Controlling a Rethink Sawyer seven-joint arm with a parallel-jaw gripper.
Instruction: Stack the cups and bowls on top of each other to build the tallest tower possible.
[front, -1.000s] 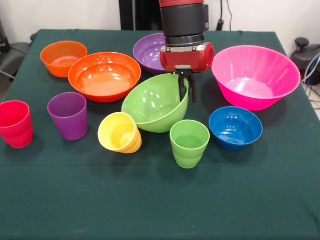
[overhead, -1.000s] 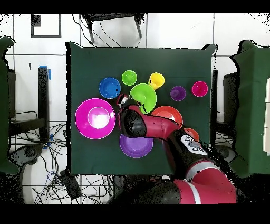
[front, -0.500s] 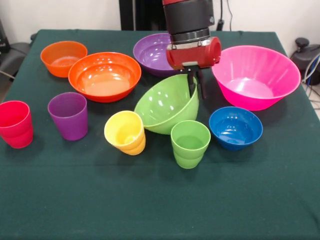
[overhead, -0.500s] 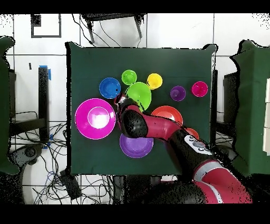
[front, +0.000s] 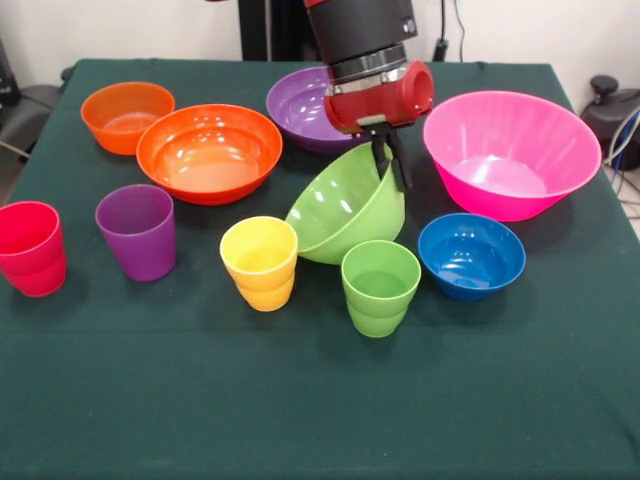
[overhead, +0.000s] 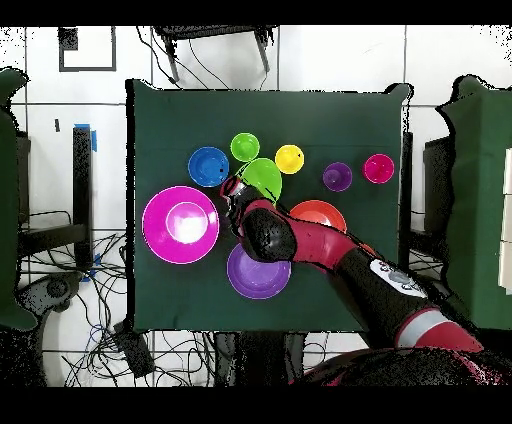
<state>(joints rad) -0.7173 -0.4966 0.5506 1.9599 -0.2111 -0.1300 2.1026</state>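
Observation:
My gripper (front: 392, 165) (overhead: 237, 188) is shut on the far rim of the lime green bowl (front: 345, 210) (overhead: 263, 178). The bowl is tipped steeply, its mouth facing the front left and its base on the cloth. In front of it the yellow cup (front: 260, 262) (overhead: 289, 158) and the green cup (front: 380, 285) (overhead: 245, 147) stand upright. The purple cup (front: 137, 230) and red cup (front: 30, 248) stand at the left. The pink bowl (front: 510, 150), purple bowl (front: 300, 105), large orange bowl (front: 210, 150), small orange bowl (front: 127, 115) and small blue bowl (front: 470, 255) all sit mouth up and apart. No tower is in view.
The green tablecloth (front: 320, 400) covers the whole table. In the overhead view the arm (overhead: 330, 255) crosses the large orange bowl (overhead: 318, 212) and hides the small orange one. Cables lie on the floor around the table.
The gripper has risen and moved right in the front view, tipping the lime green bowl steeper. The yellow cup, which leaned on the bowl, now stands upright further right.

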